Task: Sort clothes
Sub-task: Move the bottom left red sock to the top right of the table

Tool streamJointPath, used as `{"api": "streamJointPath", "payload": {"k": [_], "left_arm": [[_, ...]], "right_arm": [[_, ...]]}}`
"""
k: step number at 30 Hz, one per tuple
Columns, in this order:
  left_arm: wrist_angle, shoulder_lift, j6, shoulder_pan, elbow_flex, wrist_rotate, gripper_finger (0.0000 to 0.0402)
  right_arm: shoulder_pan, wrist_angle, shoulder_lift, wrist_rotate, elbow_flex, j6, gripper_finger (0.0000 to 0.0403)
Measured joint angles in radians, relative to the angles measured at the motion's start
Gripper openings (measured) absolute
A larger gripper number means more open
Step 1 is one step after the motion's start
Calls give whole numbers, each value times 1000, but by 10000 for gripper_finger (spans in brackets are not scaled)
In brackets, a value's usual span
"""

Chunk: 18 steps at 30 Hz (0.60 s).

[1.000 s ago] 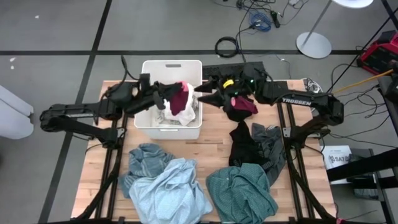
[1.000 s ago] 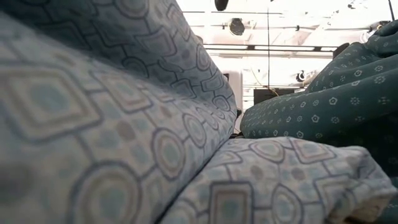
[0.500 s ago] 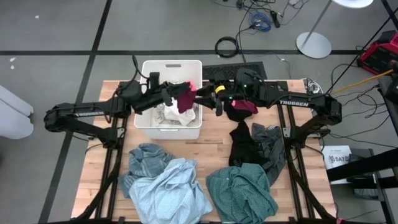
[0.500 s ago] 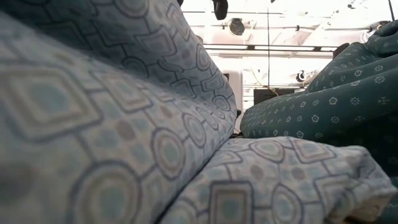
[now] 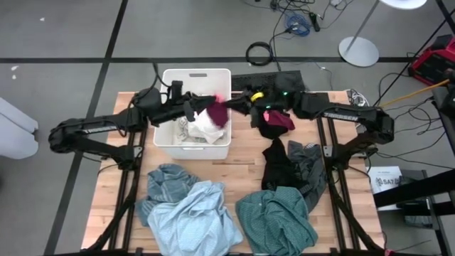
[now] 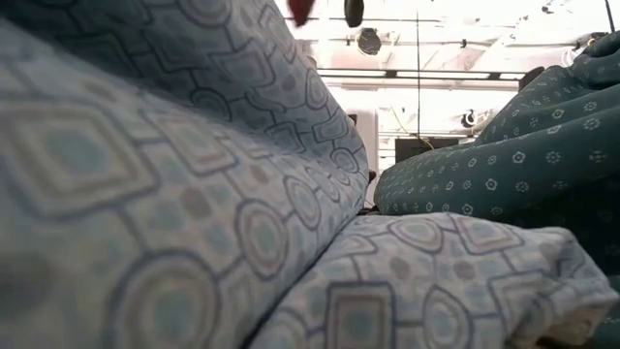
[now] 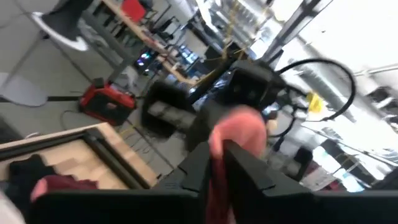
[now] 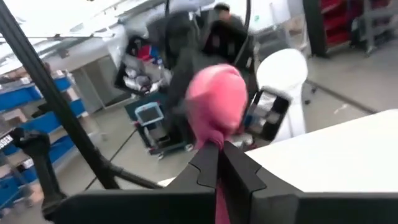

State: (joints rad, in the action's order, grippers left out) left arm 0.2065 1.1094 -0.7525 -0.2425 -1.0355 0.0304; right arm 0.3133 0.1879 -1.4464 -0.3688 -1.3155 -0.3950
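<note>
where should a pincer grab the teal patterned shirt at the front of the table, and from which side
Take the teal patterned shirt at its raised, bunched middle, coming straight down from above. It lies crumpled in a mound with folds standing up, so a top pinch would likely catch fabric. Its far edge lies against the black garment, so stay toward the shirt's middle.

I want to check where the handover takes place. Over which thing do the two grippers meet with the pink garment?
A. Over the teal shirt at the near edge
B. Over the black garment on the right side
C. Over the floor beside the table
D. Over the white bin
D: in the high view the left gripper and the right gripper meet at the pink garment above the white bin.
</note>
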Motion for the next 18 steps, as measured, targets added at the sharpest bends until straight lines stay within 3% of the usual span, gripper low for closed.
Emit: {"api": "streamJointPath", "payload": {"k": [7,13,18], "left_arm": [[-137,-71,57,-63,0,65,129],[-288,-143,78,-127,0,83,143],[-324,-173,79,-161,0,103,143]], "right_arm": [[101,-220,137,75,0,82,1],[208,-745,245,386,-2,127,0],[285,-1080,222,472,-2,57,0]]}}
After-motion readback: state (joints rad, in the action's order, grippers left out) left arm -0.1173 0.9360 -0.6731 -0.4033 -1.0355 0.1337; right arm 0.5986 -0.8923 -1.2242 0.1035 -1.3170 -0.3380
